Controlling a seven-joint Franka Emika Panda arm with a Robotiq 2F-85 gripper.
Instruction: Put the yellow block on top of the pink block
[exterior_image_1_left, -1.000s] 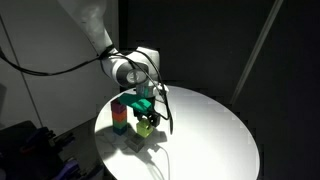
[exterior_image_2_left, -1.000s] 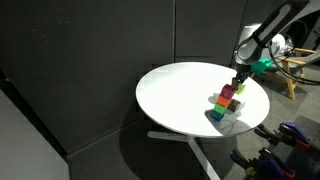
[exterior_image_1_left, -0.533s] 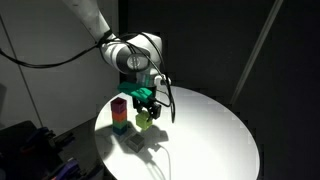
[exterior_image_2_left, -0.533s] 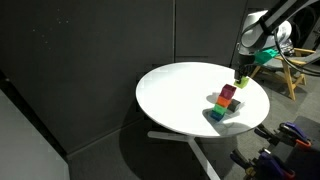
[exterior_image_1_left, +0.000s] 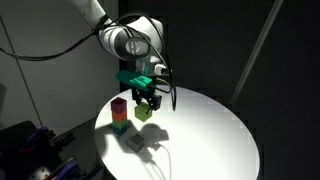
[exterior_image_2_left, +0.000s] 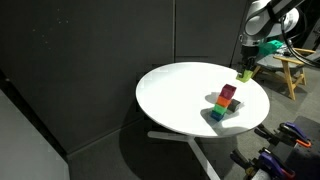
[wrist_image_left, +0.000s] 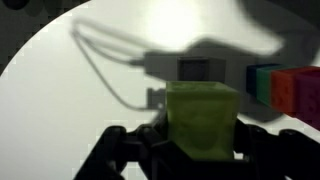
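My gripper is shut on the yellow block and holds it in the air above the round white table. In the wrist view the yellow block fills the space between the jaws. The pink block tops a small stack of cubes, with a red-orange cube and a green cube under it. The held block hangs just beside the stack, above the pink block's height. In an exterior view the stack is beside the held block.
A grey cube lies on the table in front of the stack; it also shows in the wrist view. Cables hang from the wrist. Dark wall panels surround the table. A wooden chair stands behind it.
My gripper has lifted the yellow block from about the height of the stack's top to above it. The stack and grey cube have not moved.
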